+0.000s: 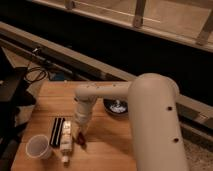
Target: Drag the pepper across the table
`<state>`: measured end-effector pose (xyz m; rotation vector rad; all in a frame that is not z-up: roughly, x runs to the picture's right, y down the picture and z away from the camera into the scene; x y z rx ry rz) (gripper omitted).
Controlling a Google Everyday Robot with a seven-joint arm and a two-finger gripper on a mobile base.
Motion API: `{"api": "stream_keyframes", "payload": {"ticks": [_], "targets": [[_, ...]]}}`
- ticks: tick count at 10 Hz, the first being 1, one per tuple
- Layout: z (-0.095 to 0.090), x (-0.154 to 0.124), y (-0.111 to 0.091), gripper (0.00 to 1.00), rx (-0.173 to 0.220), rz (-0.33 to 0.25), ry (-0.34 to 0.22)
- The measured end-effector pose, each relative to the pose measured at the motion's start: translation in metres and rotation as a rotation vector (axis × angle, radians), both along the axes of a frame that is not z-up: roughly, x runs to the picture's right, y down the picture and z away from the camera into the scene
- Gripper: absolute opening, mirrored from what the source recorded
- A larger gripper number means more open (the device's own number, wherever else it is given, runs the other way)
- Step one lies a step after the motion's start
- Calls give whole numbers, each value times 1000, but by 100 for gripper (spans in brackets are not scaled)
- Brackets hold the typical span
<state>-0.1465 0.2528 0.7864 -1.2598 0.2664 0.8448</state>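
The pepper (81, 140) is a small dark-red sliver held in my gripper's fingers, just right of the pale bottle. My gripper (80, 132) hangs from the white arm straight over the pepper, its tip down at the tabletop and closed on the pepper's upper end. The arm's thick white link (155, 120) fills the right of the view and hides the table's right side.
A pale bottle (67, 141) with a white cap lies just left of the pepper. A black flat object (57, 131) lies beside it and a white cup (39, 147) stands at the front left. A black bowl (116, 106) sits behind the arm.
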Motion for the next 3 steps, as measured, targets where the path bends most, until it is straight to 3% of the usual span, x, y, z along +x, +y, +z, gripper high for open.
{"api": "stream_keyframes", "payload": {"ticks": [3], "targets": [[-10,-10,-1,7,-9,4,-57]]}}
